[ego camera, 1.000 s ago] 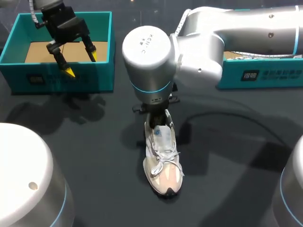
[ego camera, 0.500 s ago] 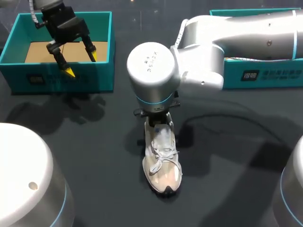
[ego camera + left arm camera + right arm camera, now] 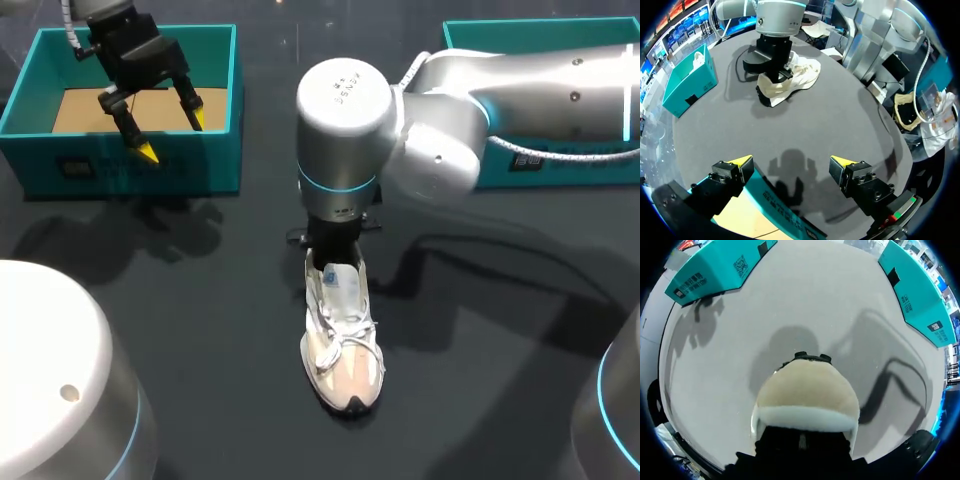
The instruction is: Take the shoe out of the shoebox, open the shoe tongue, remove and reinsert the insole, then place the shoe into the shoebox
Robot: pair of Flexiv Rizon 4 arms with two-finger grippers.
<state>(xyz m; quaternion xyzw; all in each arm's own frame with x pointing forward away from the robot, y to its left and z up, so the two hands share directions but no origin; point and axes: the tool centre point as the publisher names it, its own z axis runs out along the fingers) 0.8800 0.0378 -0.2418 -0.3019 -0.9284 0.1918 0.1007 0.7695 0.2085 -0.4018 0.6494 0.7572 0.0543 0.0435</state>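
A beige and white shoe point(image 3: 342, 340) stands upright on the dark table, toe toward the front edge. My right arm's wrist point(image 3: 342, 120) hangs directly over its heel. The right gripper is shut, and its fingertips are hidden down at the shoe's opening. What they pinch cannot be seen. The right wrist view shows the shoe point(image 3: 807, 390) close beneath as a beige dome with a white rim. My left gripper point(image 3: 172, 135) hovers open and empty over the teal shoebox point(image 3: 215, 150) at the back left. From the left wrist, the shoe point(image 3: 795, 77) lies far ahead of the left gripper point(image 3: 791, 161).
A second teal box point(image 3: 560, 160) sits at the back right, partly under my right arm. The shoebox point(image 3: 772, 202) has a bare cardboard floor. Two large rounded robot bases fill the front corners of the head view.
My right arm's wrist has swung to the right and turned above the heel. The shoe's toe has stayed in about the same place. The left arm has kept still.
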